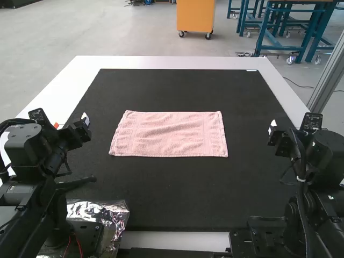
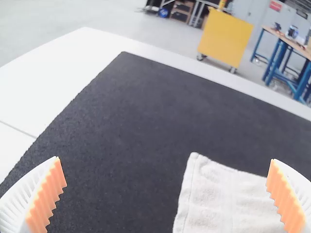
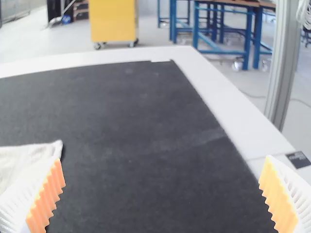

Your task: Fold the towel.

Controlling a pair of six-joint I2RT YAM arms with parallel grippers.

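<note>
Your bench (image 1: 172, 62) is white, with a big black mat (image 1: 172, 188) covering most of it. Left arm (image 1: 29, 142) and right arm (image 1: 325, 156) stand at your near corners, both bent, wrists facing forward over the mat's two sides, roughly mirrored; their bases are cut off by the high view's edges. Towel (image 1: 169, 134), pink, lies spread flat near mid-mat, long sides running across, left end slanted, a few soft wrinkles. You can't tell from here if it has layers under the top. Both your wrist views crop it, and a finger covers part of it in each. Crinkled silver foil (image 1: 115, 212) sits by the left arm's base, partly behind the arm. Left tool (image 1: 85, 119) is wide open, nothing in it: in its wrist view you get ribbed fingers with orange pads (image 2: 45, 199) well apart, mat and towel visible beyond. Right tool (image 1: 272, 126) is the same, wide open and holding nothing. In your high view each is well apart from the towel, left tool off its left end, right tool off its right; their fingers are hard to make out there.
</note>
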